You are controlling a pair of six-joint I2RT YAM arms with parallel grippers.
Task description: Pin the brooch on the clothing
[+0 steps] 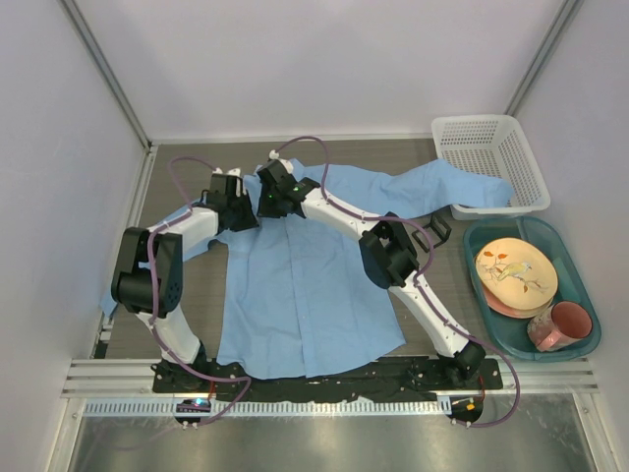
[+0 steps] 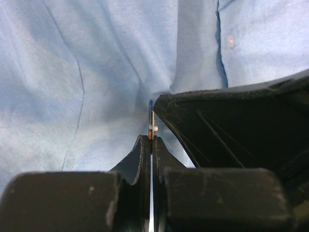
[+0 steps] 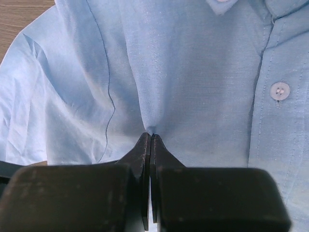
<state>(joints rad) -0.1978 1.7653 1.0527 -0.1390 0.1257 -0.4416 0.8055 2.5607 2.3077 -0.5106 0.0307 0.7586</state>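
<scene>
In the right wrist view the black two-finger right gripper (image 3: 151, 137) presses its fingers together on a fold of the large light blue button-up shirt (image 3: 193, 72), and the pinched cloth is hidden between them. The pointed collar tip (image 3: 219, 6) is cut by the top edge. In the left wrist view the left gripper (image 2: 150, 141) holds a thin thing edge-on, seemingly the small round orange-gold brooch (image 2: 150, 126); only blue, white and orange-brown bands show. The right gripper's black body covers the shirt on the right there. From above, both grippers hide the collar, the brooch is too small to find, and the left arm (image 1: 157, 265) covers part of the left sleeve.
</scene>
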